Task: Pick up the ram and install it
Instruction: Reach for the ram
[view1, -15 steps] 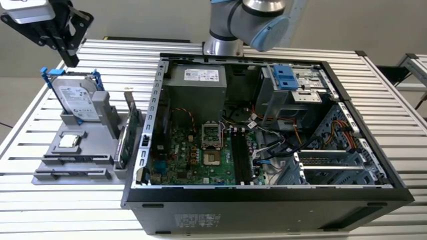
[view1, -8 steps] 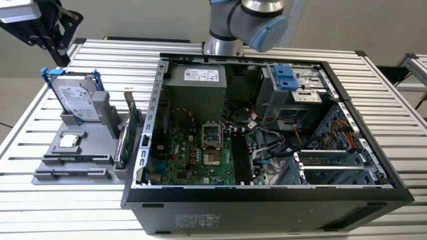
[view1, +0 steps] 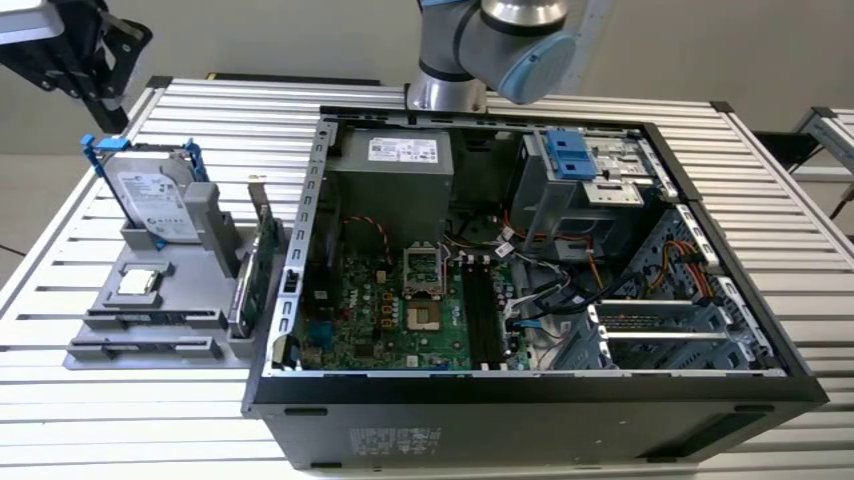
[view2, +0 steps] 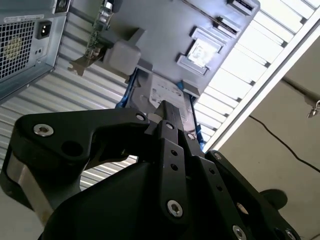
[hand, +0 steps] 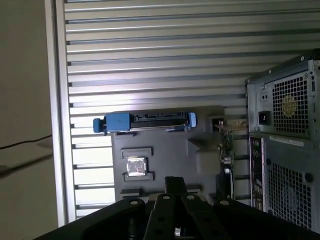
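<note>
My black gripper (view1: 115, 112) hangs above the table's far corner on the exterior view's left, just beyond the gray parts holder (view1: 134, 300). In both wrist views its tip (view2: 167, 109) (hand: 175, 182) points toward that holder (hand: 165, 150), well above it. The open computer case (view1: 534, 250) lies at the table's middle, with the motherboard (view1: 400, 320) and its long black slots (view1: 481, 310) exposed. I cannot make out the ram in any view. Nothing shows in the gripper.
The holder carries a silver hard drive in a blue frame (view1: 147, 200) (hand: 145, 121), a small square chip (view1: 140, 282) (hand: 135, 166) and a green card with a metal bracket (view1: 247, 285) (hand: 227, 150). The arm's base (view1: 447, 95) stands behind the case. The slatted table (view1: 80, 400) ends close to the holder.
</note>
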